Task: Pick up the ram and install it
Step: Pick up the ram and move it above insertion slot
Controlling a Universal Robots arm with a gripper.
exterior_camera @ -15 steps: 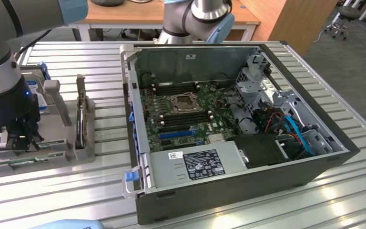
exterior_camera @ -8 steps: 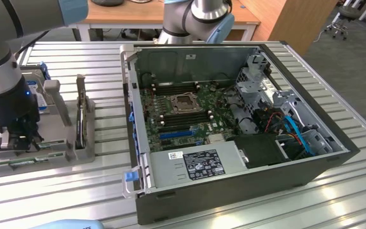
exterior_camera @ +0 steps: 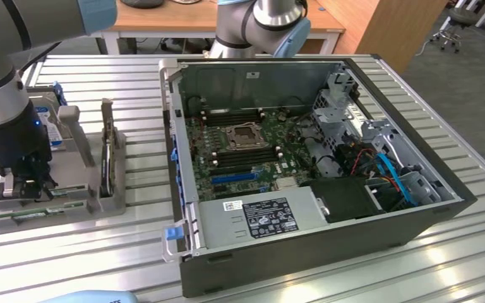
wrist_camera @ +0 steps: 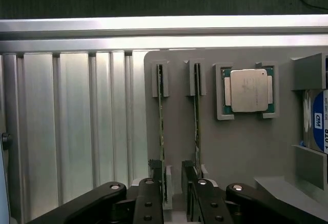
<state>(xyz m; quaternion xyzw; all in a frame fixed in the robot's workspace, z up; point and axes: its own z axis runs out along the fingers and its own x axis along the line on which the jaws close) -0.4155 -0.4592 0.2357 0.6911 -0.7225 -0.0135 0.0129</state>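
Ram (wrist_camera: pixel 196 121) end behind open hand (wrist_camera: pixel 172 171)

On the gray holder (wrist_camera: pixel 241 147) a bare lane runs between the first ram stick (wrist_camera: pixel 161 111) and the second ram stick (wrist_camera: pixel 197 111), both standing on edge. The claw (wrist_camera: pixel 172 183), fingers spread, hangs over one end of that lane. The processor (wrist_camera: pixel 249 90) crowds the second stick's other side (the hard drive (wrist_camera: pixel 315 124) lies beyond it). Past the first stick the ribbed table (wrist_camera: pixel 77 131) is bare. The computer case (exterior_camera: pixel 310 252) lies open on top, its drive cage (exterior_camera: pixel 343 107) and cables (exterior_camera: pixel 390 173) crowding the exterior view's right.
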